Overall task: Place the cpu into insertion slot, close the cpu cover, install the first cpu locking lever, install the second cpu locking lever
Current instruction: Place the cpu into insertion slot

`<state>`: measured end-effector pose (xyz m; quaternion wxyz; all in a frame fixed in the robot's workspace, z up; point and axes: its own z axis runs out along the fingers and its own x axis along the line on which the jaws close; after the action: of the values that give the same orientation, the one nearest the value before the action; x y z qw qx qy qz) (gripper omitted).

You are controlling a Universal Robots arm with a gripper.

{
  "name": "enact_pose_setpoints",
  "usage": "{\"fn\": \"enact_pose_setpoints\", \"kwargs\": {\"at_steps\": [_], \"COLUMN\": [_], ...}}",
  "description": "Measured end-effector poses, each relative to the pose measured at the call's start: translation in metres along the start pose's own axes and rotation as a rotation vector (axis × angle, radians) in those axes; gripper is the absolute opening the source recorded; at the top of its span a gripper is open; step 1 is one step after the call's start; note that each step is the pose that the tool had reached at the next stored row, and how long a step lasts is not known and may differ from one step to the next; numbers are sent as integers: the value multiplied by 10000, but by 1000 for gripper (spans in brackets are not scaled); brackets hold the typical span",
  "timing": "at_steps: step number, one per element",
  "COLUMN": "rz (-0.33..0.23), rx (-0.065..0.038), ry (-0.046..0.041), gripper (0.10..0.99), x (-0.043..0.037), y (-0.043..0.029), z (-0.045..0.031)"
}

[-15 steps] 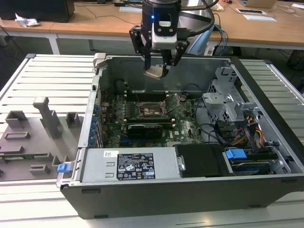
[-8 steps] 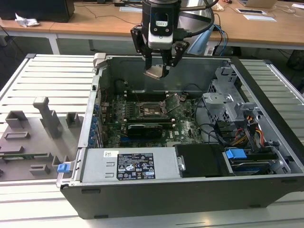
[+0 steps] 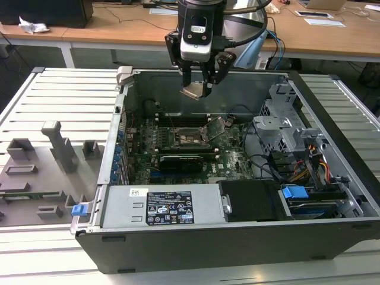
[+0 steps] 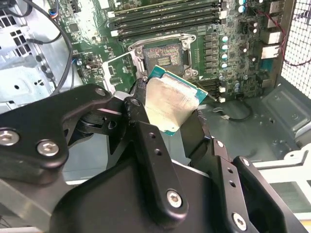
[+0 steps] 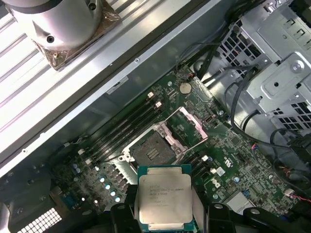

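Fixture plate [image 3: 47,163]: grey, with upright blocks. It lies well off to the exterior view's left of the insertion slot [image 3: 189,138], outside the computer case [image 3: 178,243].
Power supply [image 3: 160,205]: labelled silver box inside the case, on the camera's side of the slot in the exterior view.
Gripper [image 3: 197,89]: I see it hanging high above the slot, well clear of the green board [image 3: 231,160]. The fingers are drawn in on two opposite edges of the chip, with only the chip's width between them.
cpu [image 3: 193,92]: clamped in the fingers and tilted, above the slot and apart from it. In the first wrist view the metal top faces the camera, and the green rim shows around it.
Insertion slot: contact field exposed, silvery rim around it, beside the long memory slots [image 4: 165,19].
cpu cover [image 3: 215,127]: swung open and standing tilted just to the exterior view's right of the slot, its hinged edge at the rim.
Drive cage [image 3: 285,127]: perforated silver metal, further to the exterior view's right of the slot.
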<state>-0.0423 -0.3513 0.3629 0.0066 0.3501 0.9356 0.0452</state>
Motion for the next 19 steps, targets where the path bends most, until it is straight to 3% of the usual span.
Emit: {"fn": "enact_pose_setpoints", "kwargs": {"at_steps": [19], "rz": [2066], "rx": [-40], "ry": [-185], "gripper": [529], "x": [0], "y": [0], "z": [2]}}
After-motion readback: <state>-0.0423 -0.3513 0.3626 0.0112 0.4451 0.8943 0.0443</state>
